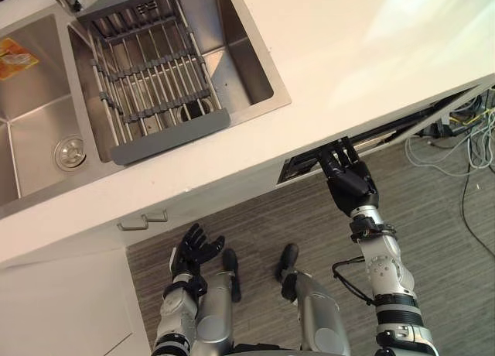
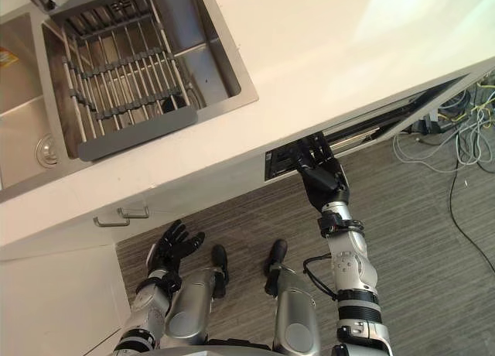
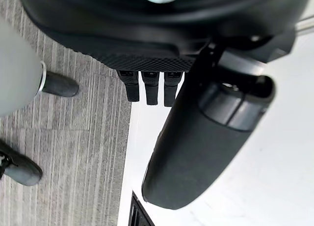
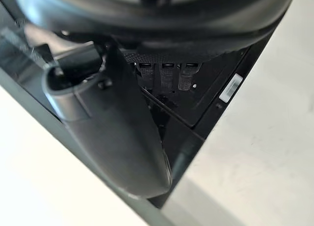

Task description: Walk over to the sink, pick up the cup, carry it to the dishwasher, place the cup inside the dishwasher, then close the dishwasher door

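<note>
Nearest, low over the floor (image 1: 255,224): left hand (image 1: 197,248), fingers spread and relaxed, empty, well apart from the work. Ahead and to the right: right hand (image 1: 348,178), fingers straight and laid flat against the dark top edge of the dishwasher door (image 1: 298,169), clamped on nothing. Door almost shut, with a narrow gap under the counter (image 1: 348,54); long axis along the counter front, directly beyond the fingertips, so push straight forward with the right hand. Cup held by neither hand; judged to be behind the door. Beyond: sink (image 1: 247,70) with a grey rack (image 1: 155,70). Small white label (image 4: 230,88) on the dark panel and orange packet (image 1: 15,58) in the left basin: no legible writing.
</note>
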Tool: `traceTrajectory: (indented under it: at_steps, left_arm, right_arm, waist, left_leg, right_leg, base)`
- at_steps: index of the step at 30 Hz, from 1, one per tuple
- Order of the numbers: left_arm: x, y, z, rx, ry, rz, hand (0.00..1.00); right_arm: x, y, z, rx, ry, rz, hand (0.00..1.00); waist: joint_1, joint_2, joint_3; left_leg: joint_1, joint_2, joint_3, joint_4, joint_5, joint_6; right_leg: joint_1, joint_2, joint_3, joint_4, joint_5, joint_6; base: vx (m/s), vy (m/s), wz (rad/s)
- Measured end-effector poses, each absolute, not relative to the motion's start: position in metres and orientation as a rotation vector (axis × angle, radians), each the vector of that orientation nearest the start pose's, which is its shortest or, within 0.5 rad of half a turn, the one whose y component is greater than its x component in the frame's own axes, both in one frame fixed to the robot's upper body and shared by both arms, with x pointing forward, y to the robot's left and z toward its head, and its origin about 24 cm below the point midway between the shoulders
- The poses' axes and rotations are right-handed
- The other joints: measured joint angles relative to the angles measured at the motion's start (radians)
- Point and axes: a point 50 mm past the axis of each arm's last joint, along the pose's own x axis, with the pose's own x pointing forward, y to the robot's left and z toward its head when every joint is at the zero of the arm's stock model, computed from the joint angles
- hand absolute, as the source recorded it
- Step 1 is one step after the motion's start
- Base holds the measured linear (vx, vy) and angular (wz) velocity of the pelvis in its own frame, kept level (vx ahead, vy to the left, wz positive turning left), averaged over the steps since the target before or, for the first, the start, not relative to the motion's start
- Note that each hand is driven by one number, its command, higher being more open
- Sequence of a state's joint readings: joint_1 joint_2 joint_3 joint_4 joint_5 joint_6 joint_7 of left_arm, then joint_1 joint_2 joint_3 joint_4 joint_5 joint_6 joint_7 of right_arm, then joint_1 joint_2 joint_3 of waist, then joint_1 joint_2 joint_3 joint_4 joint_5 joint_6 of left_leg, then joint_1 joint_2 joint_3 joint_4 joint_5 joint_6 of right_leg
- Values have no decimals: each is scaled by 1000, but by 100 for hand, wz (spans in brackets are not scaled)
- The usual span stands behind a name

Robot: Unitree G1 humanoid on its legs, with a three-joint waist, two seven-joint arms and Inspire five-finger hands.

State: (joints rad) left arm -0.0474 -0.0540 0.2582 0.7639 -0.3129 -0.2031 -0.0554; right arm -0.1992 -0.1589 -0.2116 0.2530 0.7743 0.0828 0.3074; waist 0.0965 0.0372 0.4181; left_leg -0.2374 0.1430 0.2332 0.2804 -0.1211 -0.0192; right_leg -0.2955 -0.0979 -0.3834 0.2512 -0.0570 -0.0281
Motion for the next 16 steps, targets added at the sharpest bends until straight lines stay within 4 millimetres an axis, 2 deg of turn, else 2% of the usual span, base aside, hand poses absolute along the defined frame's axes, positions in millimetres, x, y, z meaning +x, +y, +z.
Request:
traceTrajectory:
  at_steps: [3,5,6,8,9,10,12,13,16]
  left_arm:
    - [190,182,-106,-400,532,323,90]
    - [176,184,-117,-377,598,332,90]
    - [165,188,-123,-361,638,343,90]
    - [155,195,-127,-328,665,351,90]
    - [149,201,-129,-308,678,359,90]
    - [146,204,-129,-295,685,361,90]
    - [137,215,-132,-253,714,372,90]
    - [135,217,-132,-239,723,372,90]
    - [117,227,-136,-195,756,393,90]
  right_arm:
    - [287,-208,36,567,20,122,90]
    - [278,-215,14,499,107,86,90]
    - [265,-220,-9,455,202,47,90]
    - [247,-224,-34,397,310,11,90]
    - [232,-227,-51,363,385,-15,90]
    - [223,-229,-59,347,421,-30,90]
    - [182,-238,-91,277,574,-108,90]
    - [172,-239,-98,278,606,-131,90]
    - [115,-241,-127,258,761,-227,90]
  waist:
    - [1,-8,-18]
    - [1,-14,-75]
    - [1,-23,-117]
    - [2,-36,-156]
    - [3,-45,-177]
    - [2,-47,-186]
    - [-1,-56,-219]
    - [-3,-58,-229]
    - [-19,-65,-275]
  left_leg:
    - [24,12,-8,-3,-4,-11]
    - [34,15,-22,-13,-2,-29]
    - [61,14,-30,-30,-2,-35]
    - [88,12,-32,-46,-4,-38]
    - [111,8,-32,-60,-4,-38]
    - [122,7,-32,-67,-4,-38]
    - [157,-7,-32,-85,-4,-38]
    - [164,-11,-33,-90,-4,-37]
    - [209,-31,-33,-123,1,-30]
  right_leg:
    - [38,17,-17,-26,3,-3]
    - [71,32,-31,-60,20,-12]
    - [105,39,-38,-86,23,-9]
    - [141,45,-42,-115,26,-4]
    - [167,45,-42,-135,30,2]
    - [179,45,-43,-143,32,5]
    - [221,39,-43,-173,41,20]
    - [228,36,-43,-179,42,22]
    - [271,23,-48,-201,46,39]
  base:
    - [45,-32,4]
    - [123,2,17]
    - [147,18,20]
    - [144,47,11]
    - [123,65,5]
    - [101,82,4]
    - [77,100,4]
    - [67,109,4]
    - [45,80,5]
